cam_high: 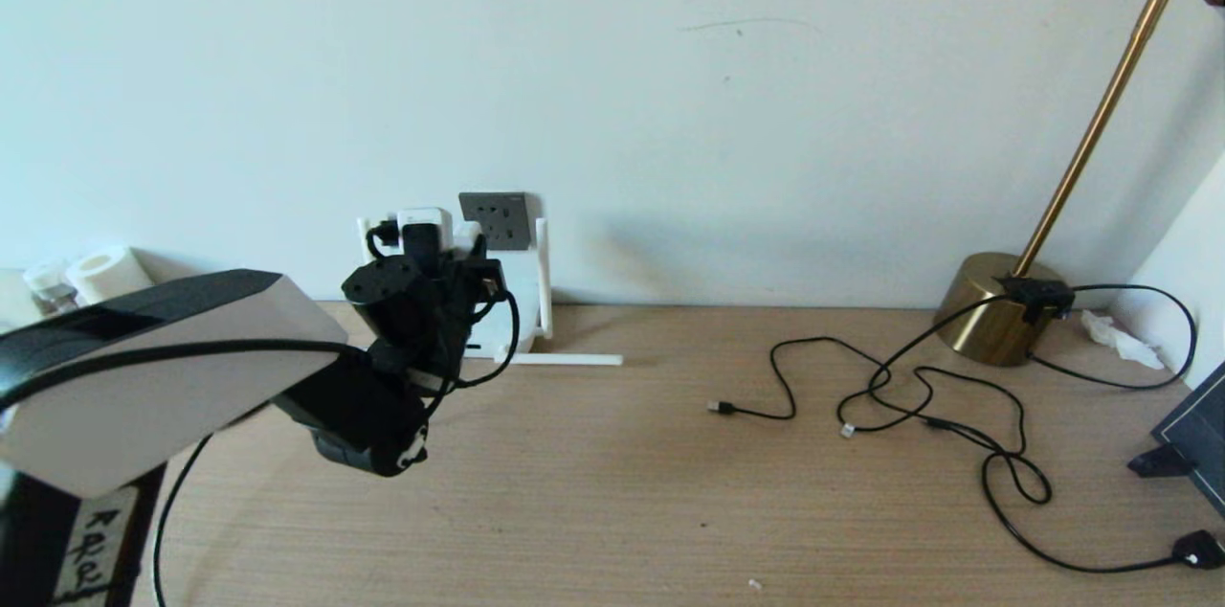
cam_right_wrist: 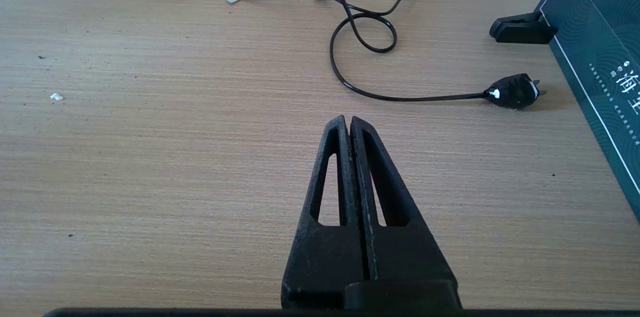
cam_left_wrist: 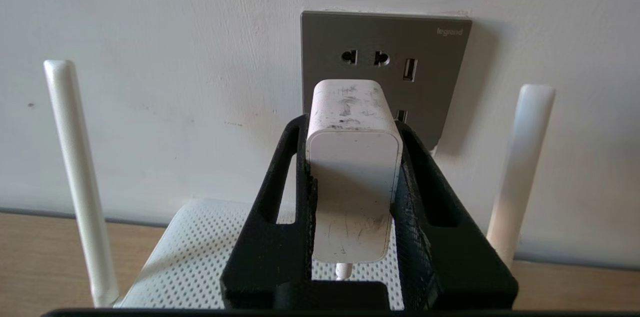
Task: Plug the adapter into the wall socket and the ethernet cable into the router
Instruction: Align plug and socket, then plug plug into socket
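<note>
against the back wall, left of centre: left gripper (cam_left_wrist: 352, 167), fingers clamped on either side of the adapter (cam_left_wrist: 352, 157), which is held close to the wall socket (cam_left_wrist: 385, 64), over its lower part; no contact can be confirmed. router (cam_left_wrist: 200, 257) directly below, antennas upright on both sides.
over the bare desk (cam_right_wrist: 150, 157): right gripper (cam_right_wrist: 348, 124), fingers pressed together, nothing held, idle.
on the desk, right half: ethernet cable (cam_high: 957, 396), probably the thicker black line among loose cords, well apart from the router.
risk: pins meeting the faceplate off the holes, since the adapter body covers the lower outlet; a push then would tilt the plug in the grip.
hidden: adapter pins, lower outlet holes, router ports.
</note>
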{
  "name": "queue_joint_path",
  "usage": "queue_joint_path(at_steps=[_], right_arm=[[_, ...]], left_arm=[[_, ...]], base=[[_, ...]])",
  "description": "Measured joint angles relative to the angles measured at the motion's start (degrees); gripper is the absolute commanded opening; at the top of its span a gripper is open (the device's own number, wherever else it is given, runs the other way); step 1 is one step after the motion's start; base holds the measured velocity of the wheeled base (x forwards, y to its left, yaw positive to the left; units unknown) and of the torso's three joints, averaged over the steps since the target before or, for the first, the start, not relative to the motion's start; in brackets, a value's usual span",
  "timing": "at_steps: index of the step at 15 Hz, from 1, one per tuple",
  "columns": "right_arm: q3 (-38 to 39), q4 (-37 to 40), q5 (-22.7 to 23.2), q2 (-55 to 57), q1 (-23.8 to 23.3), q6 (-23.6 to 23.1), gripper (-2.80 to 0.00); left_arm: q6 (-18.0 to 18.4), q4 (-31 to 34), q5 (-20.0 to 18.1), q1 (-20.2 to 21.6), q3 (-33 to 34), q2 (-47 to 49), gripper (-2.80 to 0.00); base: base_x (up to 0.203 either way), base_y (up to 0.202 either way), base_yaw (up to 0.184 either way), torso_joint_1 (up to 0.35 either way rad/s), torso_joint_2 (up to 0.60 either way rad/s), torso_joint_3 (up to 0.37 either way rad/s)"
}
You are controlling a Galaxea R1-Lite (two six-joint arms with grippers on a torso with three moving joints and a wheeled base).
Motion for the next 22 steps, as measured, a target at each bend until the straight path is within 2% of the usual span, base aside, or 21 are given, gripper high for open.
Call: queue_joint_path(at_steps=[8,22], right_arm=[[0.0,0.0,0.0,0.0,0.0,0.0,-2.8],[0.0,0.0,0.0,0.0,0.0,0.0,-2.8]], left_arm=[[0.0,0.0,-2.7,0.4,-3.8,2.6,-2.8],[0.1,0.0,-3.3,0.5,-7.7,5.0,-2.8]], base=[[0.0,0.0,0.0,0.0,0.0,0.0],[0.0,0.0,0.0,0.0,0.0,0.0]])
